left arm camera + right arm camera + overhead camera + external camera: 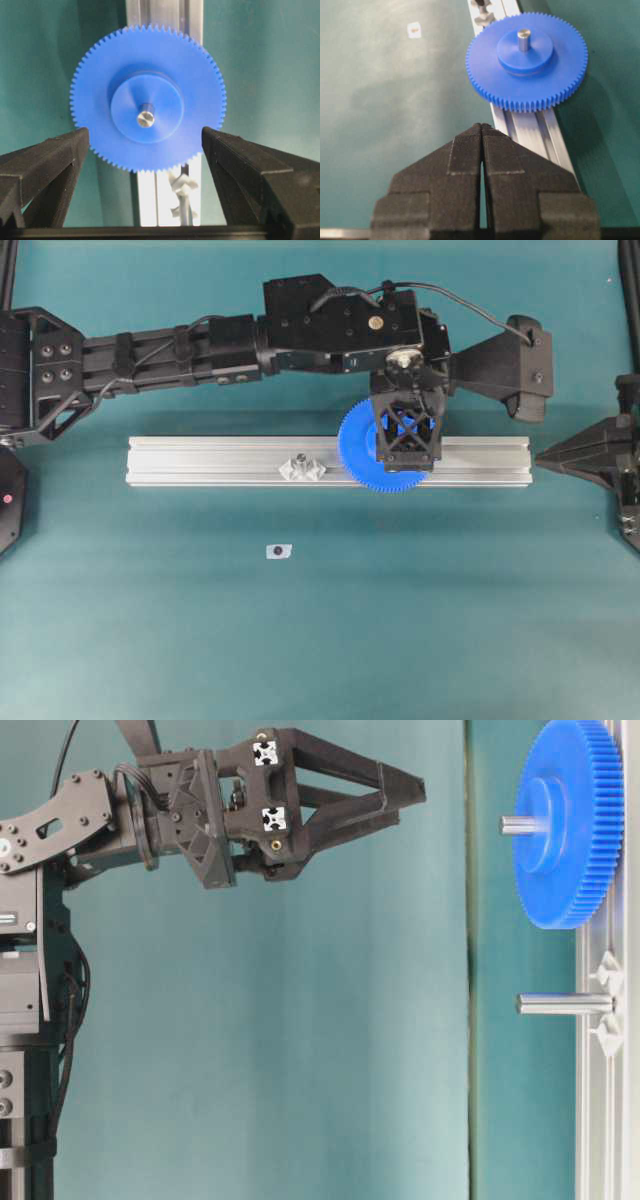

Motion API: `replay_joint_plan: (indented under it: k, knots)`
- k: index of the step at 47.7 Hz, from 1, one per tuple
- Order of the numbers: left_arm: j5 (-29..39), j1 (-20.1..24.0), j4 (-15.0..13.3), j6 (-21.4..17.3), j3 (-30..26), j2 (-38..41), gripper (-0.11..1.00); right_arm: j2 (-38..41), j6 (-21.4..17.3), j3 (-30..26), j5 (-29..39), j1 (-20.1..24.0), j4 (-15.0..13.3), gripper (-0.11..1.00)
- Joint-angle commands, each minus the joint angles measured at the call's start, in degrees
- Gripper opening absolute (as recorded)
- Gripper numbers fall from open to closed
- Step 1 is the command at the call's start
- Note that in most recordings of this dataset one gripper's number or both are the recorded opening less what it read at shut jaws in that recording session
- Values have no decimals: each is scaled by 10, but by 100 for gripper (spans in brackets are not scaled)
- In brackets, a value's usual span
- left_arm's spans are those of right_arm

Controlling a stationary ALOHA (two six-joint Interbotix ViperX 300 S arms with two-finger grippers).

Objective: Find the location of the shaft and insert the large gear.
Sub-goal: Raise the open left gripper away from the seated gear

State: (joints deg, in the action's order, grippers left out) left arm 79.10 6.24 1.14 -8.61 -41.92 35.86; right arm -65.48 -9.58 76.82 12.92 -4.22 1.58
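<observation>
The large gear [358, 448], a bright blue toothed disc, lies flat on the aluminium rail [200, 460]. It is threaded on the shaft [145, 119], whose silvery tip pokes out of the gear's hub [523, 39]. My left gripper [407, 445] hangs open straight above the gear. In the table-level view the left gripper [408, 802] is well clear of the gear [570, 830]. Its fingers [60, 155] are above the disc without touching it. My right gripper [481, 127] is shut and empty, short of the rail's right end [545, 455].
A shorter pin with clear mounts [300, 469] stands on the rail left of the gear, bare [565, 1003]. A small white tag with a dark centre [279, 551] lies on the green table in front of the rail.
</observation>
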Motion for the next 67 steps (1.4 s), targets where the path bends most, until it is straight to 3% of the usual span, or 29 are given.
replay_joint_plan:
  k: [1,67]
  knots:
    - [2,-2,1,2,-17,-14,94,4,-7,-15,-2,1,1,-3]
    - [33,0,1,3,-31,-5,94,4,-7,-16,2,3,0,-3]
